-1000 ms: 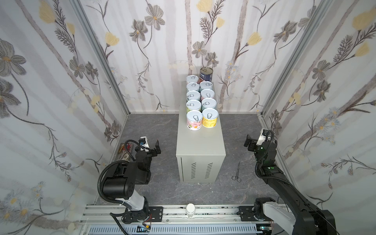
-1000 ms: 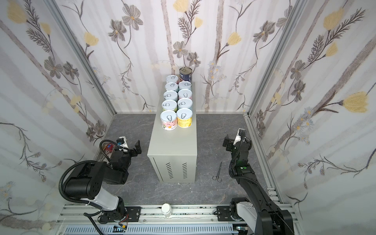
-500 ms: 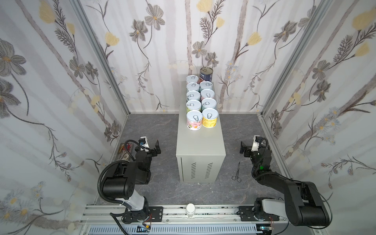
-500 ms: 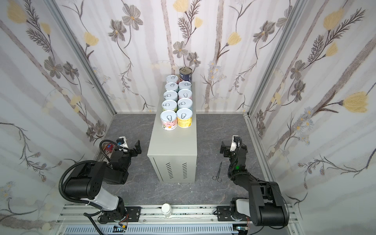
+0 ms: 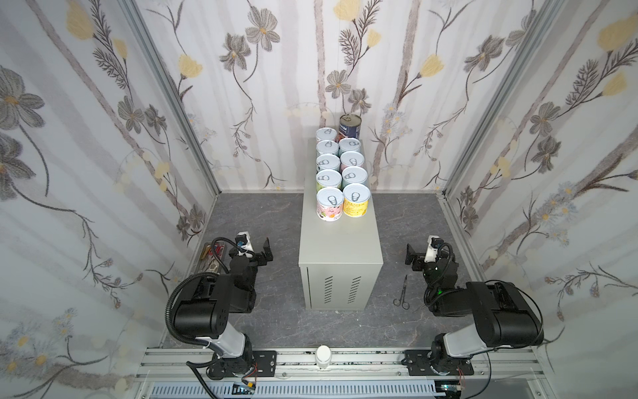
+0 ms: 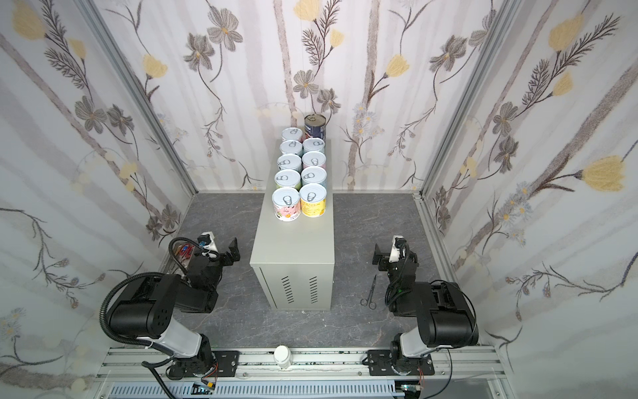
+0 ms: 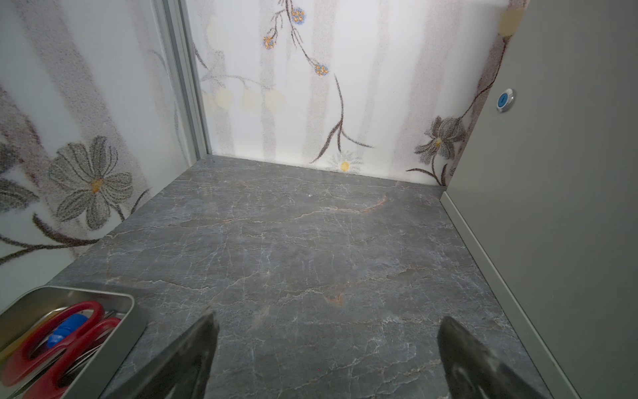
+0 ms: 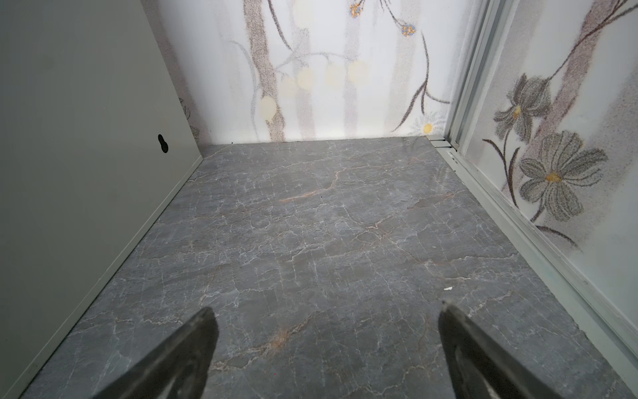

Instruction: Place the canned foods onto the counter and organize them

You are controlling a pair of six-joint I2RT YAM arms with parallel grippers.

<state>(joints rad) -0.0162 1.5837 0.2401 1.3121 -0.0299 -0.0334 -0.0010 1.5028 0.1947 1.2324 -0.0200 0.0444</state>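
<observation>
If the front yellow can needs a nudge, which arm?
Right, likely. The yellow can stands on the right of the counter, nearer the right gripper, which is open and empty. The left gripper would have to reach past the pink can.

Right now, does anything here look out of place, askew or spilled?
Little stands out. The cans stand upright in two tidy rows on the counter; the taller dark can stands at the far end. Only the small scissors lie loose on the floor beside the counter.
</observation>
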